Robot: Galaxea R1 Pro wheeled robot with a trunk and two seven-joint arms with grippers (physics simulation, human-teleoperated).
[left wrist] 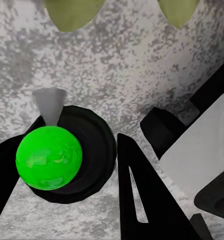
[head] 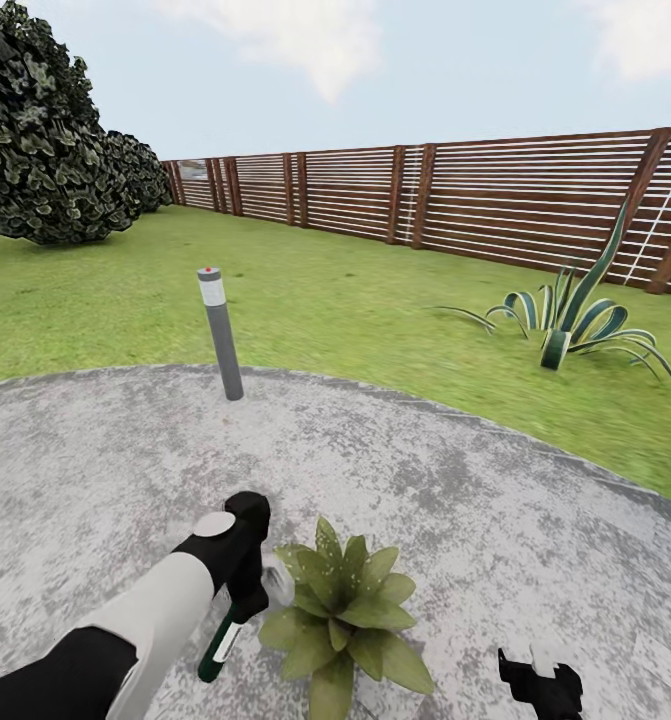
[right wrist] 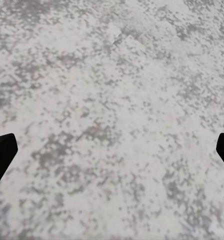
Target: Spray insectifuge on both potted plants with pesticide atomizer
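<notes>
Left gripper [head: 243,598] jaws clamped on pesticide atomizer [head: 219,648] beside 1 potted plant [head: 345,610], right gripper [head: 541,682] jaws apparently spread over patio [head: 495,500]

Left gripper [head: 243,590] fingers clamped around a load; right gripper [right wrist: 112,150] fingers spread.

Spread fingertips [right wrist: 2,152] over mottled patio [right wrist: 117,100]
</notes>
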